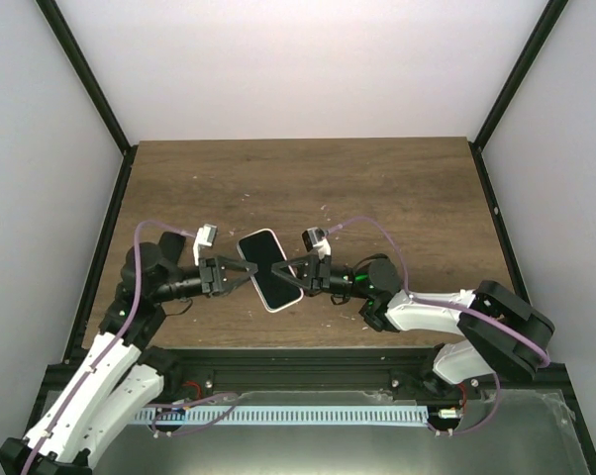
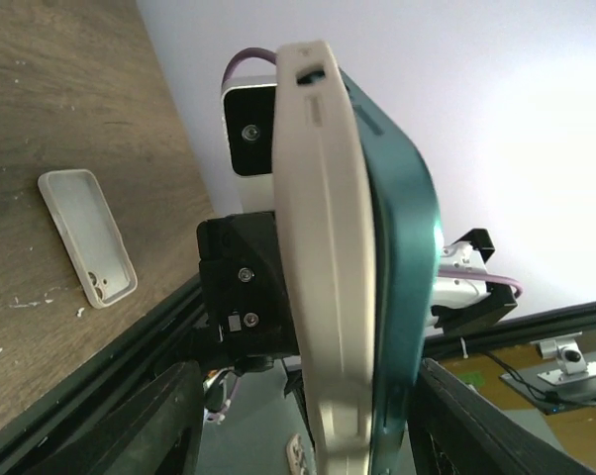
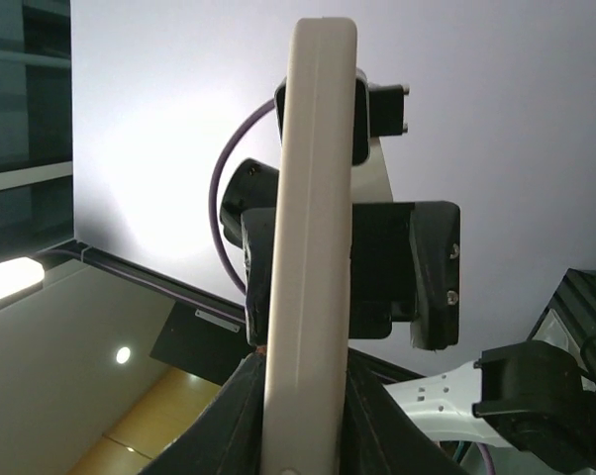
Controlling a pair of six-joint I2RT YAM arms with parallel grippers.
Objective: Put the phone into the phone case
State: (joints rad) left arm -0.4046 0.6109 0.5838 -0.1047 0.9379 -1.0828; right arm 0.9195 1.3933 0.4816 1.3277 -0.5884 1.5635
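The black phone (image 1: 268, 267) is held above the table's near middle, between both grippers, and has a cream rim around it. In the left wrist view it is edge-on: the dark phone (image 2: 402, 247) lies against the cream phone case (image 2: 323, 247) and bulges out of it towards the top. My right gripper (image 1: 290, 271) is shut on the case edge (image 3: 308, 247), with both fingers pressed to it (image 3: 303, 396). My left gripper (image 1: 250, 270) straddles the opposite edge (image 2: 308, 396). One finger (image 2: 466, 426) is at the phone's side. The other finger (image 2: 149, 426) stands clear of the case.
A second cream case (image 2: 85, 237) lies open side up on the wooden table (image 1: 377, 188); it does not show in the top view. The right wrist's camera housing (image 2: 248, 134) sits just behind the held slab. Black frame rails (image 1: 100, 247) border the table.
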